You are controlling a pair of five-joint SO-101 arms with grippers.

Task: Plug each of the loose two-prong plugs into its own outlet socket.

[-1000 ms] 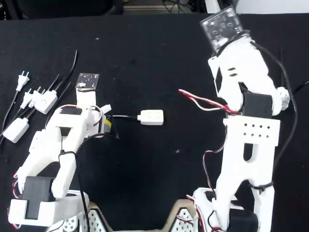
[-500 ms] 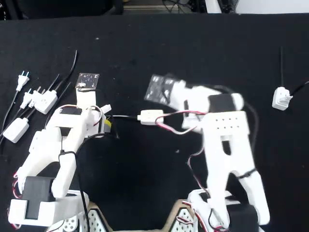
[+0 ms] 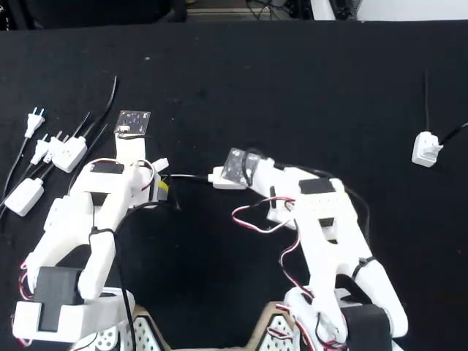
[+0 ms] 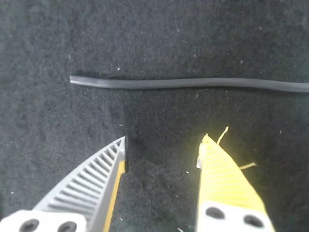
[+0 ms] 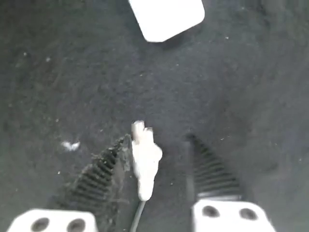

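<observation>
Right wrist view: right gripper [image 5: 158, 138] opens over a plug [image 5: 145, 159], prongs toward the socket [image 5: 166, 17] at tabletop middle. High view adds loose plugs [image 3: 33, 118] at the left edge; left gripper [image 4: 164, 137] released, near a cable [image 4: 193, 83]

Table [image 3: 219, 73]: black cloth | left edge: cluster of white plugs [image 3: 51, 150], black cords fanned out | middle: white outlet socket [image 3: 218, 178] | far right: lone white connector [image 3: 424, 148], corded.

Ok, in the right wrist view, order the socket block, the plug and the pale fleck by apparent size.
1. Socket block, though cropped by the frame.
2. Plug, nearer the camera, so it looks enlarged.
3. Fleck, clearly smallest.
</observation>
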